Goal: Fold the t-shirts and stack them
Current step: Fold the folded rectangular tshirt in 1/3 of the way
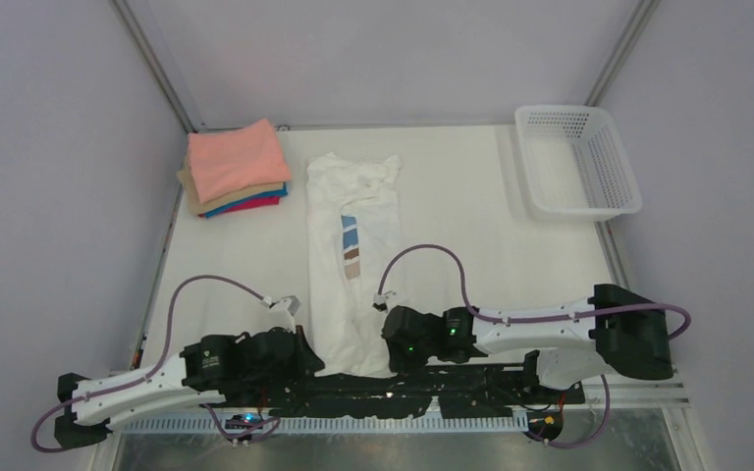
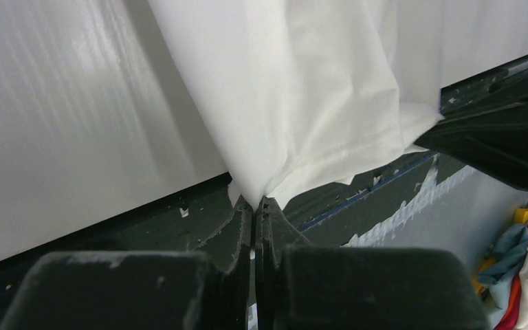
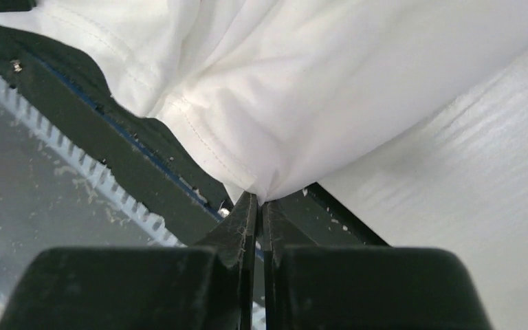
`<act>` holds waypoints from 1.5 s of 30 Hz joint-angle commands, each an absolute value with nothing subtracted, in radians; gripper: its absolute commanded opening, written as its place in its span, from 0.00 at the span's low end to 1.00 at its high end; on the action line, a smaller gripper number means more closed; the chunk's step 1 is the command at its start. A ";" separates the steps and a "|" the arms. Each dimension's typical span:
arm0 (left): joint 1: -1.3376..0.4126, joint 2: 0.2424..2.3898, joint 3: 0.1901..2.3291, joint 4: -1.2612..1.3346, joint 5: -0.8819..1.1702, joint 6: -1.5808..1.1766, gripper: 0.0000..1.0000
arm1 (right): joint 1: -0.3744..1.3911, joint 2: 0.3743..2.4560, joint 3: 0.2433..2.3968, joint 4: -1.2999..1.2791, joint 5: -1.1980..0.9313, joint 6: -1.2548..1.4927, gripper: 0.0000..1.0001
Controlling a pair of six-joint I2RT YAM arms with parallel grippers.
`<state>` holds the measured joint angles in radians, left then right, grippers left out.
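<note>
- Folded stack (image 1: 236,169) sits far left.
- White tee (image 1: 349,265) narrowed lengthwise; cross-folds, stacking remain.
- Left fingers (image 2: 237,230), right fingers (image 3: 239,227) clamped on its near corners.

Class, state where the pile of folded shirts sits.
Top view: the pile sits at the table's far left corner, just left of the white shirt, opposite the basket.

We see white table (image 1: 471,226), matte, evenly lit. Pale grey-lilac walls (image 1: 383,59) enclose it left, far, right. Metal posts (image 1: 157,69) rise at far corners. White perforated basket (image 1: 611,167) sits far right.
</note>
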<state>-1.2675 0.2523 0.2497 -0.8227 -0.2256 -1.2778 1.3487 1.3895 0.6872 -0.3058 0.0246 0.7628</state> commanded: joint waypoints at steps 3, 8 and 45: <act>-1.264 0.288 0.313 -0.960 -0.149 -1.314 0.00 | 1.354 1.234 0.656 -0.356 -0.088 0.773 0.06; -1.265 0.418 0.306 -0.981 -0.087 -1.292 0.00 | 1.355 1.250 0.644 -0.407 -0.101 0.767 0.06; -0.581 0.882 0.657 -0.411 -0.095 -0.782 0.00 | 0.849 1.377 1.027 -0.282 0.055 0.428 0.06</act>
